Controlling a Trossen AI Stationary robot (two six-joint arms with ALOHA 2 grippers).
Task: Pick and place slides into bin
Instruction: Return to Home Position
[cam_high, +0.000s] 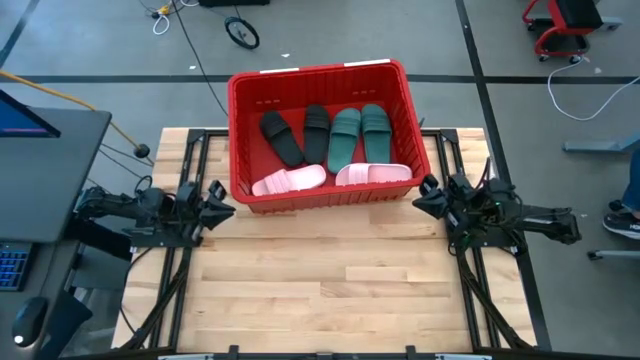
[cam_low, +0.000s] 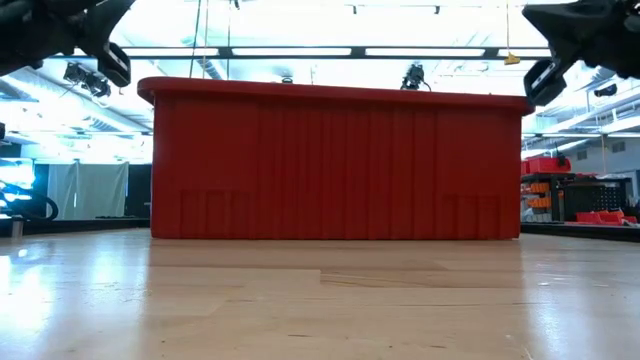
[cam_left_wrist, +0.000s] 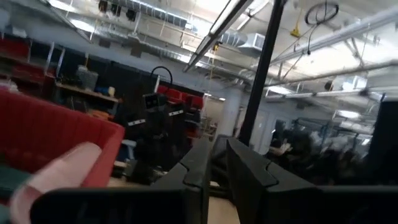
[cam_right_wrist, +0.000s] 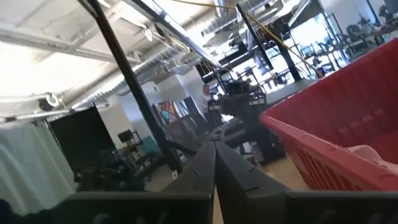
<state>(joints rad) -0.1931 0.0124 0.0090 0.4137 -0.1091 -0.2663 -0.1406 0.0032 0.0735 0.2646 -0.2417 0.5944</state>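
Empty, the slightly open left hand (cam_high: 222, 208) and closed right hand (cam_high: 428, 196) flank the bin (cam_high: 320, 71), parked, I judge, because all six slides (cam_high: 345, 138) lie inside.

Moulded red plastic for the bin (cam_high: 236, 130) at upper centre of the high view: ribbed walls, thick smooth rim, slight sheen. Inside, matt rubber-looking slides (cam_high: 345, 138), smooth, in black, dark green and pale pink. Pale planked wood for the table (cam_high: 330, 270) below, with visible grain, glossy enough to mirror ceiling lights (cam_low: 290, 51) in the low view.
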